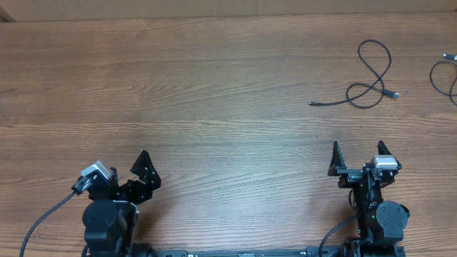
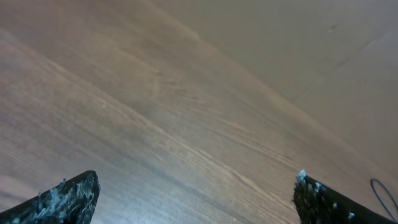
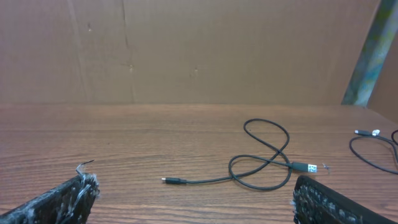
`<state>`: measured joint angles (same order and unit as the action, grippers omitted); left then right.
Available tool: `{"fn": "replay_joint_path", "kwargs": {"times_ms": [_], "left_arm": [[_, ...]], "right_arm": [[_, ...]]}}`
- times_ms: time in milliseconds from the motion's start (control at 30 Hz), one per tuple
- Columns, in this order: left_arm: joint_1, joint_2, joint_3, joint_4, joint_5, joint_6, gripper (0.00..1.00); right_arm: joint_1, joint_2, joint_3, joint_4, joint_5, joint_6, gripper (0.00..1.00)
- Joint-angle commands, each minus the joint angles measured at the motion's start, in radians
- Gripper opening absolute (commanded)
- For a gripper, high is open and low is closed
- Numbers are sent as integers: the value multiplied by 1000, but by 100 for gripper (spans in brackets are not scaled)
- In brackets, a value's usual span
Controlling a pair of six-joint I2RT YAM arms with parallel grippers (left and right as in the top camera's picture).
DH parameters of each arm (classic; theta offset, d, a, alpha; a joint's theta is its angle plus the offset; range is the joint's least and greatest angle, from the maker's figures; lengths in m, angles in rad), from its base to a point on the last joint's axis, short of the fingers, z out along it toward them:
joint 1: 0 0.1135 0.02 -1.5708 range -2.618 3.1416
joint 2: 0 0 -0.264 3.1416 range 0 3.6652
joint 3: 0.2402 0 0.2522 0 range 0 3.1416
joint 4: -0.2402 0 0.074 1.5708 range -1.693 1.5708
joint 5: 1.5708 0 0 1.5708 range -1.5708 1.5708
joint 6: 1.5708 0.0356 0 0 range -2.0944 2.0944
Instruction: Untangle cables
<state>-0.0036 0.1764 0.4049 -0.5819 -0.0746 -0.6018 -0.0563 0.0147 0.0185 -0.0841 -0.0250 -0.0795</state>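
Two thin black cables lie apart at the table's far right. One cable [image 1: 373, 83] [image 3: 273, 157] forms a loose loop that crosses itself, with a small plug at each end. The other cable [image 1: 433, 73] [image 3: 367, 155] runs off the right edge, and its pale tip points left. My right gripper [image 1: 358, 150] [image 3: 193, 186] stands open, nearer than the looped cable and a little left of it, with nothing between its fingers. My left gripper [image 1: 128, 168] [image 2: 196, 186] stands open at the near left over bare wood, far from both cables.
The wooden table [image 1: 214, 86] ends at a brown cardboard wall [image 3: 186, 50] along the back. A short piece of black cord [image 2: 384, 193] shows at the right edge of the left wrist view. Thin black arm cables trail from both grippers at the front edge.
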Motion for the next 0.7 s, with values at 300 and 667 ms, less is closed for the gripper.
{"fn": "replay_joint_path", "kwargs": {"times_ms": [300,667], "left_arm": [[45,-171,-156,184,23,129,100],[45,-174,-352,521,24,290,100]], "right_arm": [[5,-12,-11,3,9,-4,100],[5,-12,-11,2,9,-4,100]]}}
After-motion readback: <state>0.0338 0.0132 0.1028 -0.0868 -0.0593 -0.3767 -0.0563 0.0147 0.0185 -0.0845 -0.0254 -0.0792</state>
